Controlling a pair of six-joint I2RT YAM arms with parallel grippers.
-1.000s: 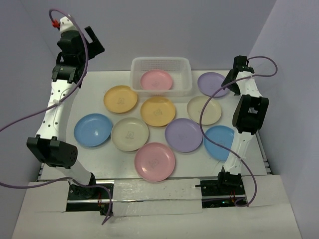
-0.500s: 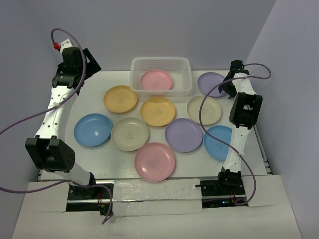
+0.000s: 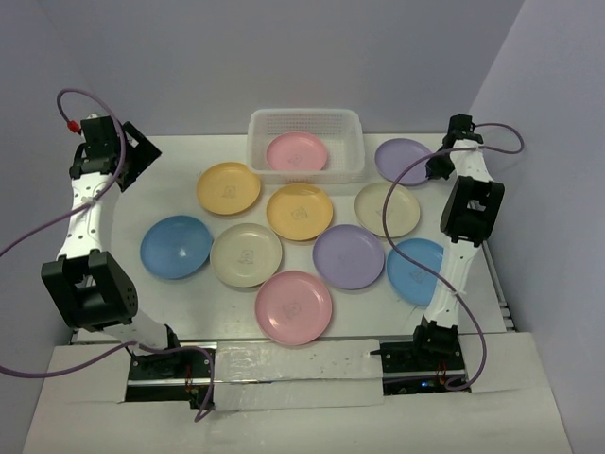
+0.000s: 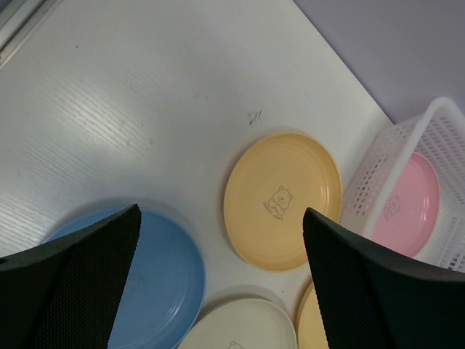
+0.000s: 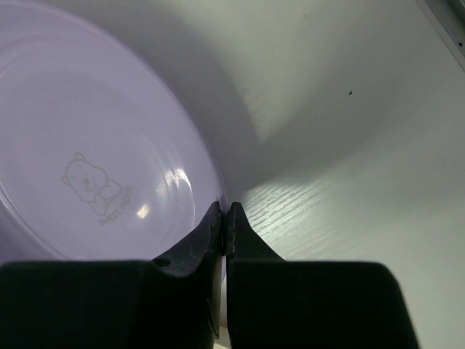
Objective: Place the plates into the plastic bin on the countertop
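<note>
**Right jaws snap shut at the lavender plate's rim; left jaws stay spread wide**

The right gripper (image 5: 224,211) was gaping a moment ago. Now its two black fingers are pinched together at the edge of the lavender plate (image 3: 402,156), which lies flat just to the right of the plastic bin (image 3: 304,113). I cannot tell from here whether the thin rim is actually caught between them or has slipped beside them. If it is caught, I'd say this plate is the next to be lifted across into the bin.

The left gripper (image 4: 219,212) remains released and holds nothing. Its arm has swung away, further left of the bin than before, which leaves the way clear.

The countertop (image 3: 208,303) is a flat, matte white slab with a faint wood-like grain under the light. The bin is a translucent white rectangular basket with a rounded rim and walls pierced like mesh. One pink plate (image 3: 296,151) already lies inside it. Nine plates lie in front of and beside the bin. All are round, shallow, smooth plastic with a soft sheen. Each visible centre carries a small, faint bear print (image 5: 91,190).
</note>
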